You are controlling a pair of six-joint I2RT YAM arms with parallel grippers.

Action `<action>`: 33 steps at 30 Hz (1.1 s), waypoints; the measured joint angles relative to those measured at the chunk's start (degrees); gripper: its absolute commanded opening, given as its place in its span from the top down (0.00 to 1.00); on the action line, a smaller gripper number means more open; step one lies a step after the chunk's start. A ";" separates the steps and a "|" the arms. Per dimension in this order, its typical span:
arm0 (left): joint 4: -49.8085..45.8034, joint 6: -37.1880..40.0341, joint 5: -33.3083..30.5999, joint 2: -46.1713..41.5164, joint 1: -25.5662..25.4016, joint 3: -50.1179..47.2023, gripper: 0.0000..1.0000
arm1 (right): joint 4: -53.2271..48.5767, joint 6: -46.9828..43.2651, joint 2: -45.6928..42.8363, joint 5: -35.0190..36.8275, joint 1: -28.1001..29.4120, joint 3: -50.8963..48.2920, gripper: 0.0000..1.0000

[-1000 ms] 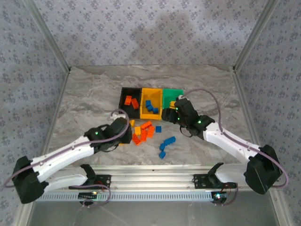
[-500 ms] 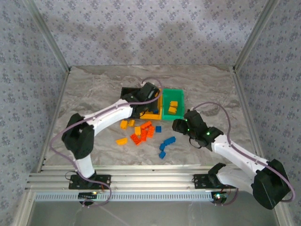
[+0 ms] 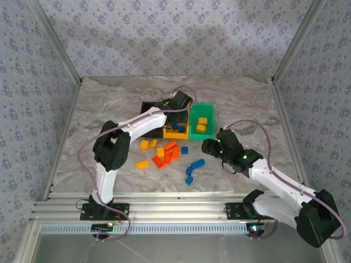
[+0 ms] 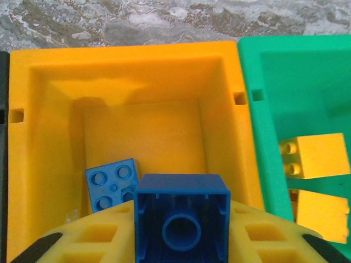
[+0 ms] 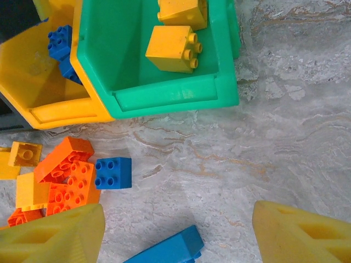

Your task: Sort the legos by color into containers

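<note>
Over the yellow-orange bin, left end effector gripping a blue brick, right end effector open above tabletop.

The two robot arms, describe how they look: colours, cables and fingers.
The left arm and right arm have white tubular links between bulky black joints. A thin purplish cable loops alongside each. Small green lights glow on the right wrist. The fingers are yellow-orange ribbed plastic.

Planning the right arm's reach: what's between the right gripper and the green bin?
Bare marble table, in the right wrist view, from right gripper to green bin; a square blue brick lies left.
</note>
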 measured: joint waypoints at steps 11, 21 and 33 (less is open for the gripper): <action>-0.04 -0.42 2.45 0.04 0.33 0.55 0.34 | -0.61 1.20 -0.39 -1.42 0.02 0.00 0.26; 6.08 -2.08 6.45 -20.37 -2.10 -15.58 0.00 | -1.16 2.40 1.51 -3.13 6.91 -0.04 0.25; 9.31 -4.52 5.92 -47.47 -11.30 -42.18 0.00 | -2.91 0.94 14.34 -4.15 24.22 0.44 0.22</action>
